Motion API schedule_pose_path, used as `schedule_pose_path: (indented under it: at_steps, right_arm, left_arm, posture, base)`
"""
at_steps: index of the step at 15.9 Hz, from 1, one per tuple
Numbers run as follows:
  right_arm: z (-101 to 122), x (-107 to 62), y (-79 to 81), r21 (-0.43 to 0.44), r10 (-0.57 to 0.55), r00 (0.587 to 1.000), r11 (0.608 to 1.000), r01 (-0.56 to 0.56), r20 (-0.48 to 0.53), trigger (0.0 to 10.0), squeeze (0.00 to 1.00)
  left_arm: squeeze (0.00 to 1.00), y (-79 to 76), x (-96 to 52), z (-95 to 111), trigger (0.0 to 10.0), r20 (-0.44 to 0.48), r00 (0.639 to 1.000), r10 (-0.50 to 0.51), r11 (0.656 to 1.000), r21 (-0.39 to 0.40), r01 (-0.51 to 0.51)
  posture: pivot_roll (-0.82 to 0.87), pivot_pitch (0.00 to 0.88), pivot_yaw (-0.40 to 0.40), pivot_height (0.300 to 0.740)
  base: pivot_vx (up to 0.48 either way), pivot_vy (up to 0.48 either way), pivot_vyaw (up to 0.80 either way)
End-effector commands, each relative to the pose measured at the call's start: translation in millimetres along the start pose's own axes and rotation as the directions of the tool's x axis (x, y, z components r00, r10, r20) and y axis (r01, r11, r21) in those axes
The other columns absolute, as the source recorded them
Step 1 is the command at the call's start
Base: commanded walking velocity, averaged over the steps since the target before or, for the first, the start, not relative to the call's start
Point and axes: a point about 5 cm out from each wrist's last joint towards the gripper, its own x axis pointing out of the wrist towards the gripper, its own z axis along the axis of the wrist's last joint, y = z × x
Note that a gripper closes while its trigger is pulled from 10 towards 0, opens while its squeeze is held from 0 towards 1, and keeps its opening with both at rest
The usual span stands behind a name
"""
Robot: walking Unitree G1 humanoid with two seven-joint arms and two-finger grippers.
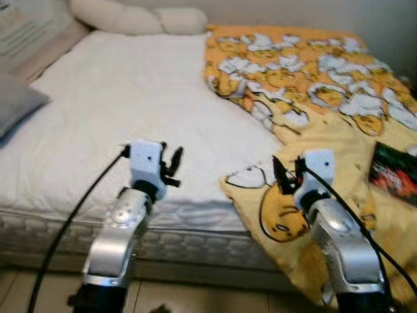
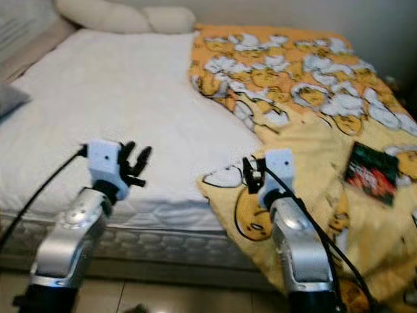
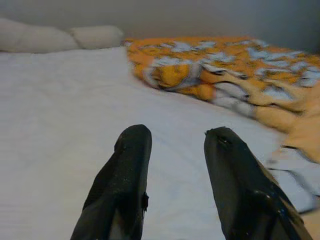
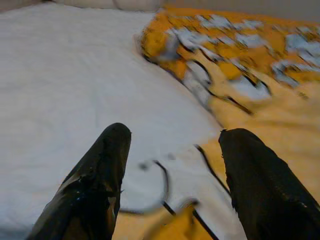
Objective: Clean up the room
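A yellow and orange cartoon-print blanket lies crumpled over the right half of the bed, one corner hanging off the front edge. The white mattress is bare on the left. My left gripper is open above the mattress near its front edge, with nothing between its fingers. My right gripper is open just over the blanket's front corner, empty too. A dark book or card rests on the blanket at the right.
White pillows lie along the head of the bed. A grey pillow sits at the left edge. Tiled floor runs beneath the bed's front side. Black cables trail from both arms.
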Motion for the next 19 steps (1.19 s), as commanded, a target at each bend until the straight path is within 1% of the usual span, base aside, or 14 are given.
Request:
schedule_pose_path:
  at_steps: [1,2,5,10,13,15,16,17,18,19]
  right_arm:
    - [2.2,0.0,7.1,-0.002,0.031,0.999,1.0,-0.031,0.014,10.0,0.0]
    - [2.6,0.4,7.4,-0.005,0.032,0.999,0.999,-0.032,0.016,10.0,0.0]
    - [2.6,1.4,6.0,-0.036,0.014,1.0,0.999,-0.013,0.015,10.0,0.0]
    - [0.3,1.8,0.2,-0.013,-0.007,1.0,1.0,0.007,-0.003,10.0,0.0]
    - [0.9,1.7,-1.6,-0.058,-0.005,1.0,0.998,0.005,0.004,10.0,0.0]
    - [0.4,1.6,-2.1,-0.059,-0.004,1.0,0.998,0.004,0.002,10.0,0.0]
    - [0.1,1.9,-3.0,-0.066,-0.004,1.0,0.998,0.004,-0.001,10.0,0.22]
    - [0.0,2.4,-3.6,-0.068,-0.004,1.0,0.998,0.004,-0.002,10.0,0.23]
    - [0.1,2.8,-3.8,-0.058,-0.007,1.0,0.998,0.007,-0.001,10.0,0.29]
    - [0.6,3.4,-3.6,-0.054,-0.006,1.0,0.998,0.006,0.001,10.0,0.64]
  left_arm:
    - [0.0,5.0,-2.6,-2.0,10.0,-0.008,1.0,0.024,1.0,0.009,-0.024]
    - [0.0,5.2,-2.5,-1.7,10.0,-0.007,1.0,0.03,1.0,0.007,-0.03]
    - [0.0,5.2,-1.4,-1.3,10.0,-0.008,0.999,0.042,0.999,0.0,-0.042]
    - [0.0,4.8,-2.2,-3.0,10.0,-0.016,0.998,0.055,0.998,0.002,-0.055]
    - [0.0,3.9,-2.2,-3.5,10.0,-0.02,0.998,0.055,0.998,0.007,-0.055]
    - [0.0,3.7,-2.2,-3.7,10.0,-0.022,0.998,0.057,0.998,0.005,-0.057]
    - [0.0,4.0,-1.9,-4.2,10.0,-0.031,0.998,0.063,0.998,-0.004,-0.063]
    - [0.0,4.0,-1.8,-5.0,10.0,-0.041,0.997,0.066,0.998,-0.016,-0.067]
    - [0.0,3.8,-1.8,-5.9,10.0,-0.053,0.997,0.062,0.997,-0.044,-0.064]
    - [1.0,3.9,-1.9,-5.2,10.0,-0.055,0.997,0.055,0.996,-0.069,-0.059]
  posture:
    - [-0.01,0.0,0.004,0.74]
    - [-0.02,0.0,0.004,0.74]
    - [-0.02,0.0,0.002,0.74]
    - [-0.02,0.0,-0.003,0.74]
    - [-0.02,0.0,-0.002,0.74]
    - [-0.02,0.0,-0.001,0.74]
    - [-0.02,0.0,-0.001,0.74]
    - [-0.02,0.0,0.0,0.74]
    - [-0.02,0.0,0.0,0.74]
    - [-0.02,0.0,0.001,0.74]
  base:
    - [0.0,0.0,0.0]
    - [0.0,0.0,0.0]
    - [0.0,-0.46,0.0]
    - [0.0,-0.48,0.0]
    - [0.0,-0.48,0.0]
    - [0.0,-0.48,0.0]
    - [0.0,-0.48,0.8]
    - [0.0,-0.48,0.8]
    - [0.0,-0.48,0.8]
    - [0.0,-0.412,0.8]
